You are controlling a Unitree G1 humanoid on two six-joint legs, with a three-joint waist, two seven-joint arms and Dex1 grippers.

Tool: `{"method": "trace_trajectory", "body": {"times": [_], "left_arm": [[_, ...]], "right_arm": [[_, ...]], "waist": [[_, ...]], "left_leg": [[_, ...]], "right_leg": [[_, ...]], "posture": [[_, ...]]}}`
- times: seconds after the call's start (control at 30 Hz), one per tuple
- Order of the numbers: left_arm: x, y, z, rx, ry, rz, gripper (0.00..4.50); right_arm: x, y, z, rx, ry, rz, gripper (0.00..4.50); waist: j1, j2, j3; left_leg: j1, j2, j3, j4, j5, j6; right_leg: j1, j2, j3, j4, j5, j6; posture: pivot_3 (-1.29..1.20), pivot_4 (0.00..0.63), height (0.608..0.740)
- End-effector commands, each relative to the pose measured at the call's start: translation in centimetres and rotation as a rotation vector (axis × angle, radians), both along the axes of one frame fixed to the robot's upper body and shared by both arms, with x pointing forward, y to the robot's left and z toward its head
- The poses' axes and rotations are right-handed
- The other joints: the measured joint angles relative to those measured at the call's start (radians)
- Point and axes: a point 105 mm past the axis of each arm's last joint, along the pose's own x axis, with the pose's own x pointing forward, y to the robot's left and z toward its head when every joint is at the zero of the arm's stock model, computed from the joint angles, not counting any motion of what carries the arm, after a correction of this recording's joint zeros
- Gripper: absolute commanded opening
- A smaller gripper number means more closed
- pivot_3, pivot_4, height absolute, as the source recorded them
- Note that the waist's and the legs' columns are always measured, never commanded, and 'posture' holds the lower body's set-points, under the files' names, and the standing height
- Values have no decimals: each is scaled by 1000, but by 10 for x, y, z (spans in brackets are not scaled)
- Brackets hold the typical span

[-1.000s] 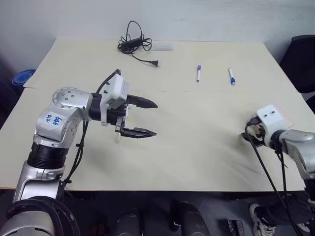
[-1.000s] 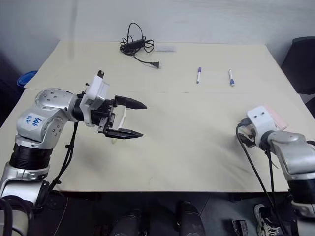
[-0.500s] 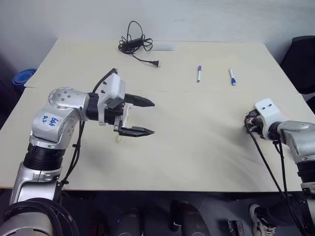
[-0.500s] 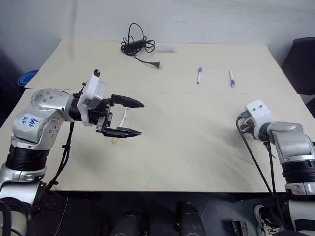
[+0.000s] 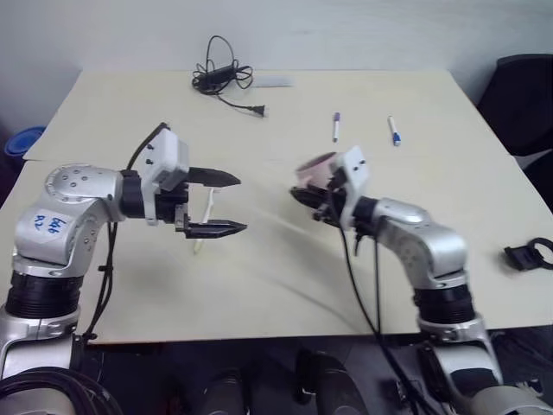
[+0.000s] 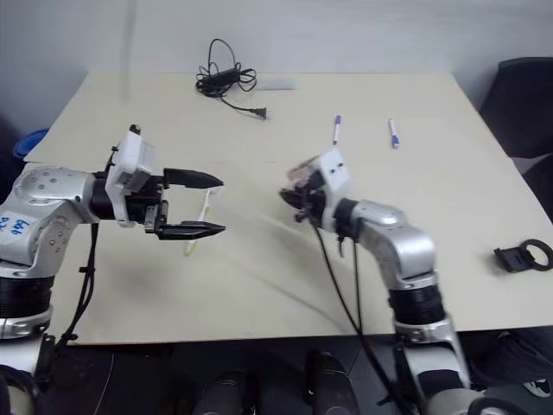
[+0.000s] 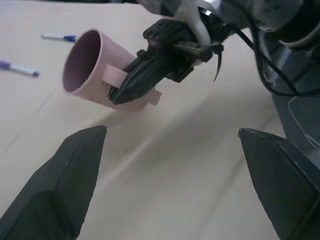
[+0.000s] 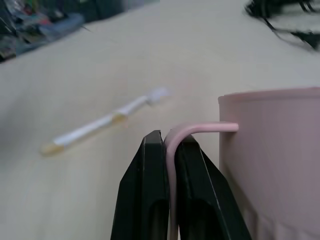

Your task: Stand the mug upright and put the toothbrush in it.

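light: even, soft, dim-ish | shadows: faint on table (image 5: 285, 259) | blur: motion streaks, head views | glare: none

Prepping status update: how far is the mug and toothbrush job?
Done: right gripper is shut on the mug by its handle. In hand: the mug is carried tilted, not yet upright. Left: the toothbrush lies on the table; the open left gripper hovers over it.

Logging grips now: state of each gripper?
Left gripper: open, empty.
Right gripper: shut on the mug handle.
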Motion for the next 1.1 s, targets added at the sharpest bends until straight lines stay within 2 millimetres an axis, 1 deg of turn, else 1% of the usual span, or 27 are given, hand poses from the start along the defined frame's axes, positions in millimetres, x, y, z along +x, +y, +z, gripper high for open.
{"method": "trace_trajectory", "body": {"times": [0.03, 0.13, 0.23, 0.3, 0.33, 0.43, 0.5, 0.6, 0.7, 0.73, 0.8, 0.87, 0.93, 1.0, 1.07, 1.1], "left_arm": [[-9, 4, 17, -10, -60, 7, 4500], [-13, 6, 19, -1, -61, 19, 4500], [-15, 6, 20, 5, -59, 23, 4500], [-16, 6, 20, 6, -55, 24, 4500], [-16, 6, 20, 7, -50, 24, 4500], [-17, 8, 17, 12, -37, 33, 4500], [-16, 14, 13, 21, -21, 55, 4500], [-17, 28, 8, 41, -2, 107, 4500], [-23, 49, 5, 56, 26, 183, 4500], [-25, 59, 3, 66, 38, 223, 4500], [-32, 87, -2, 96, 64, 323, 4500], [-42, 112, -4, 117, 87, 411, 4500], [-54, 140, -5, 138, 113, 506, 4500], [-61, 163, -6, 157, 125, 595, 4500], [-63, 184, -7, 177, 122, 670, 4500], [-60, 190, -5, 156, 120, 697, 4500]], "right_arm": [[9, 7, -1, 65, -88, -40, 5], [10, 10, -17, 161, -46, -21, 5], [4, 1, -40, 179, 17, -3, 5], [-3, -6, -47, 178, 50, 10, 614], [-7, -10, -48, 167, 54, 17, 858], [-21, -15, -49, 106, 40, 46, 1842], [-31, -20, -53, 25, 24, 63, 2489], [-39, -30, -60, -127, 5, 67, 3429], [-50, -42, -53, -192, -1, 99, 3429], [-53, -47, -51, -218, -3, 114, 3429], [-62, -59, -47, -305, -10, 148, 3429], [-70, -73, -40, -379, -25, 164, 3429], [-80, -90, -18, -385, -39, 189, 3429], [-90, -102, 5, -381, -65, 220, 3429], [-99, -111, 24, -369, -79, 241, 3429], [-102, -115, 32, -365, -85, 242, 3429]], "waist": [[3, 0, 0], [3, 0, 0], [-3, 0, 0], [-3, 0, 0], [-3, 0, 0], [-4, 0, 0], [-9, 1, 0], [-9, 1, 0], [-6, 1, 1], [-5, 1, 1], [-8, 2, 1], [-5, 3, 2], [-4, 3, 2], [-2, 2, 3], [1, 2, 3], [5, 2, 3]], "left_leg": [[0, -1, 0, 0, 0, 1], [0, -5, 0, 1, -1, 4], [0, -5, 0, 1, -1, 5], [1, -4, 0, 1, -1, 4], [1, -3, 0, 1, -1, 4], [1, -3, 0, 1, -1, 4], [2, -3, 1, 1, -1, 3], [3, 0, 2, 0, -2, 1], [4, 3, 2, 0, -3, -1], [3, 3, 2, 0, -3, -1], [4, 4, 2, 0, -3, -1], [4, 4, 4, -1, -4, -1], [4, 5, 3, 0, -4, -2], [4, 4, 3, 0, -5, -1], [4, 5, 3, 0, -6, -1], [5, 5, 2, 0, -6, -1]], "right_leg": [[0, -1, 0, 0, 0, 0], [0, -5, 2, 0, 1, 2], [1, -5, 2, 0, 1, 2], [1, -4, 2, 0, 1, 2], [2, -4, 2, 0, 1, 2], [2, -4, 2, 0, 1, 2], [1, -3, 3, 1, 1, 2], [1, 0, 4, 1, 0, 0], [1, 2, 3, 1, -1, -2], [1, 2, 3, 1, -2, -3], [0, 2, 3, 1, -2, -3], [0, 2, 3, 1, -2, -3], [0, 2, 1, -1, -3, -4], [0, 2, 1, -1, -3, -4], [0, 2, 0, -3, -3, -5], [0, 1, 0, -3, -3, -5]], "posture": [[0, 150, 740], [0, 150, 740], [0, 150, 740], [0, 150, 740], [0, 150, 740], [0, 150, 740], [0, 150, 740], [0, 150, 740], [0, 150, 740], [0, 150, 740], [0, 150, 740], [0, 150, 740], [0, 150, 740], [0, 150, 740], [0, 150, 740], [0, 150, 740]]}}
